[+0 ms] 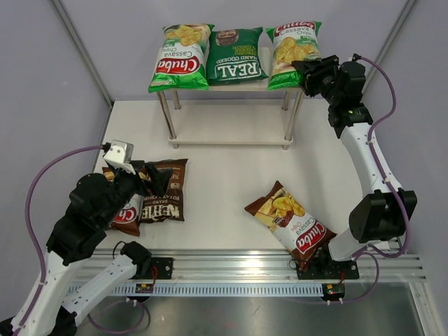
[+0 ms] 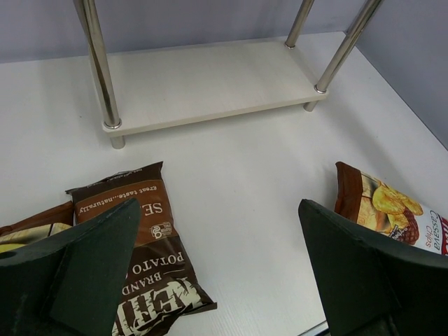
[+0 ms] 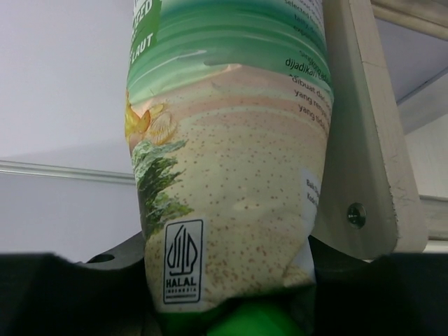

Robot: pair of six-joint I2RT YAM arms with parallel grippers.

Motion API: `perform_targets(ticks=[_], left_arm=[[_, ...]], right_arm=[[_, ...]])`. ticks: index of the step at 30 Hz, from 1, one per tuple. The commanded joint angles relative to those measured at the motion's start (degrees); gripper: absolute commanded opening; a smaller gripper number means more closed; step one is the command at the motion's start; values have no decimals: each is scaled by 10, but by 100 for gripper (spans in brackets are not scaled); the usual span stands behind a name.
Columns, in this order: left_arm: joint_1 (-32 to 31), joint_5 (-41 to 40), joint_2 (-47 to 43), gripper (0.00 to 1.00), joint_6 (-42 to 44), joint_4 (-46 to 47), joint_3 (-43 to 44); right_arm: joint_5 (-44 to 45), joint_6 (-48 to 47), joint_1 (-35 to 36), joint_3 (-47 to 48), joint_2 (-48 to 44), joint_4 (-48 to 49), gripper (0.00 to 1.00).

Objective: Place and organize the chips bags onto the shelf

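R gripper (image 1: 306, 70) on light-green Chuba bag (image 1: 294, 42): long axis front-back, logo far.

Robotics lab: a white worktop (image 1: 231, 136) boxed in by plain grey panels (image 1: 42, 70), with a left robot arm (image 1: 87, 210) and right robot arm (image 1: 367, 157) bolted to an aluminium rail (image 1: 238, 260) along its near edge.

Shelf (image 1: 231, 133) top tier, 3 bags in a row: L light-green Chuba (image 1: 180, 57), dark-green REAL (image 1: 236, 57) mid, R light-green Chuba (image 1: 290, 49). Right gripper (image 1: 306, 72) at its near edge. Left gripper (image 1: 150, 178) over Kettle bag (image 1: 168, 204) on table (image 1: 224, 175); brown Chuba (image 1: 126, 213) just beside. 2nd brown Chuba (image 1: 290, 222) near right arm base.
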Motion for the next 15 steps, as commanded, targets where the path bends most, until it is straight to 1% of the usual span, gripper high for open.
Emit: perform_targets(ticks=[1, 3, 5, 9, 11, 13, 15], left_arm=[[2, 7, -7, 99, 11, 33, -5], [3, 8, -7, 99, 11, 35, -6], [3, 9, -7, 99, 11, 35, -7], [4, 9, -8, 99, 11, 35, -8], [4, 11, -8, 99, 12, 35, -9], [4, 14, -7, 99, 11, 35, -10], [4, 14, -8, 99, 11, 35, -11]], right_arm=[[33, 1, 7, 15, -2, 22, 35], [21, 1, 12, 33, 14, 11, 37], [28, -6, 24, 44, 23, -1, 39], [32, -12, 34, 50, 28, -9, 40], [23, -17, 34, 62, 33, -19, 42], [28, -28, 34, 69, 33, -49, 46], [36, -38, 34, 60, 19, -61, 57]])
